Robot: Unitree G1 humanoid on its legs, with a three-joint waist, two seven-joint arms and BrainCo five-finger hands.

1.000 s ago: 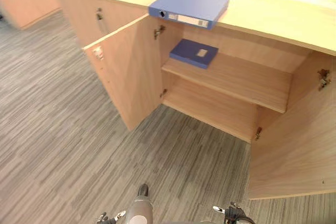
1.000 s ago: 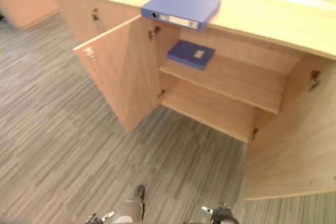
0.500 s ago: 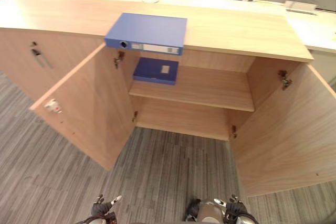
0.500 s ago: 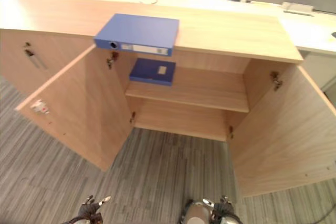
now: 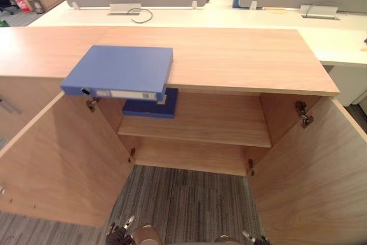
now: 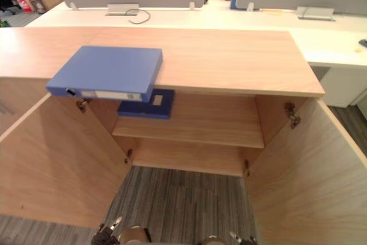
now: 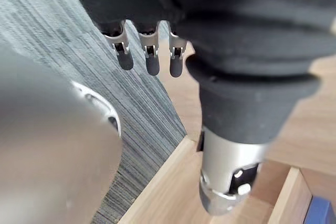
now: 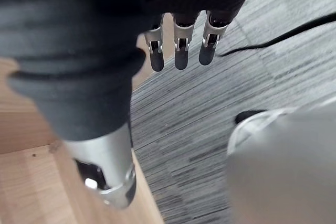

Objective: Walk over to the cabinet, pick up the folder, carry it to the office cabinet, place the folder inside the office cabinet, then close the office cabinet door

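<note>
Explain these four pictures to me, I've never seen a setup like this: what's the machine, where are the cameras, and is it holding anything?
This is a walking humanoid robot with two arms and fingered hands. The two wide pictures come from a pair of cameras on its head, looking down at a wooden cabinet whose doors stand open. A blue folder lies on the cabinet's top, at the front edge. A darker blue folder lies on the shelf inside. The two close pictures come from cameras on the wrists. They show the left hand and the right hand hanging over the grey carpet, fingers straight, holding nothing.
</note>
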